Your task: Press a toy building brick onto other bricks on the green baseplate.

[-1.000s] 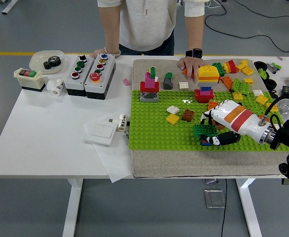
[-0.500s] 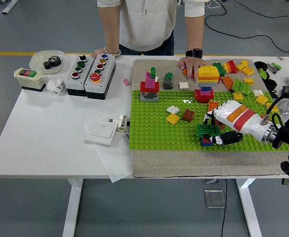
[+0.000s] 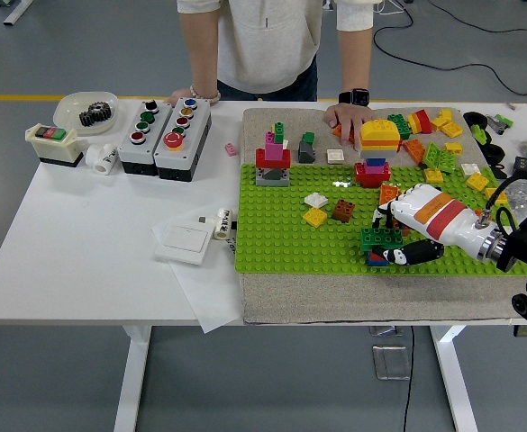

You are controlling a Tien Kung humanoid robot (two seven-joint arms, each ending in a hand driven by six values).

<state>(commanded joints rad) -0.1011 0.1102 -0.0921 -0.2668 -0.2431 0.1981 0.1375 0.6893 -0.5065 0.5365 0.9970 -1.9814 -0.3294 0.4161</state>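
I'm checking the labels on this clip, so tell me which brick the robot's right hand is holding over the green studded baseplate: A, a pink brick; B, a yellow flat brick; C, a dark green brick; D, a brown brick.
C: the right hand has its fingers curled around the dark green rectangular brick near the front edge of the green studded baseplate, while the yellow flat, brown and pink bricks stand apart from it.

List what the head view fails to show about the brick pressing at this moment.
- Whether the dark green brick is fully seated: the right hand covers its right end.
- The bricks beneath it: mostly hidden by that brick and the hand.
- The left hand: outside the frame.
- The person's face: cut off by the top edge.
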